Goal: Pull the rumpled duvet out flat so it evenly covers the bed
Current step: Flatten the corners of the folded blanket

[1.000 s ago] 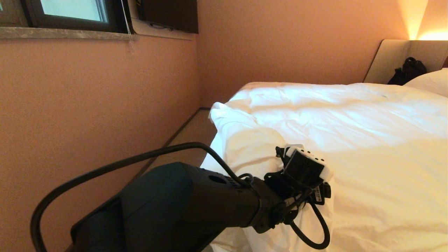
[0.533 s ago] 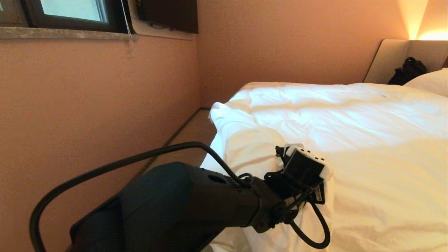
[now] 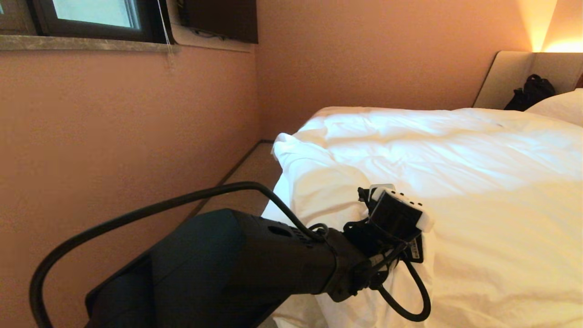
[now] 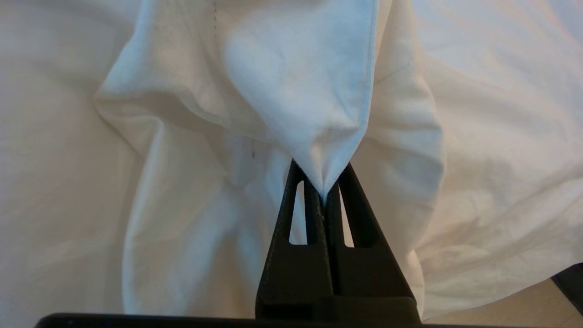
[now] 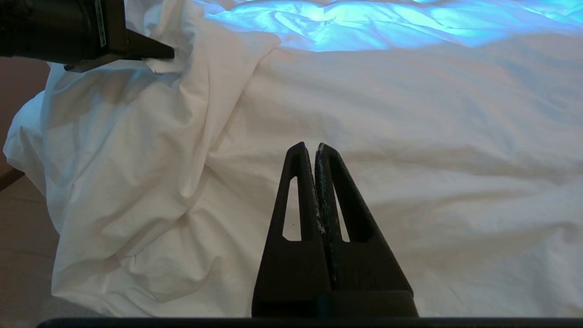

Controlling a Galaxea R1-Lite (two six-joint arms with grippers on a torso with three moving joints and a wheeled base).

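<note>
The puffy white duvet (image 3: 460, 182) lies wrinkled over the bed, whose beige headboard (image 3: 505, 77) shows at the far right. Its near left corner is bunched and hangs over the edge. My left gripper (image 4: 322, 180) is shut on a pinched fold of the duvet (image 4: 296, 73) at that corner. In the head view the wrist (image 3: 394, 218) hides its fingers. From the right wrist view the left gripper (image 5: 168, 52) bites the bunched cloth. My right gripper (image 5: 314, 148) is shut on nothing, a little off the duvet (image 5: 387, 100).
A strip of floor (image 3: 248, 175) runs between the bed's left side and the pink wall (image 3: 114, 136). A white pillow (image 3: 558, 105) and a black bag (image 3: 530, 91) lie at the headboard. A window (image 3: 91, 13) is high on the left wall.
The left gripper's jaws have drawn together on the duvet fold. The left arm has hardly moved, and the duvet lies as before.
</note>
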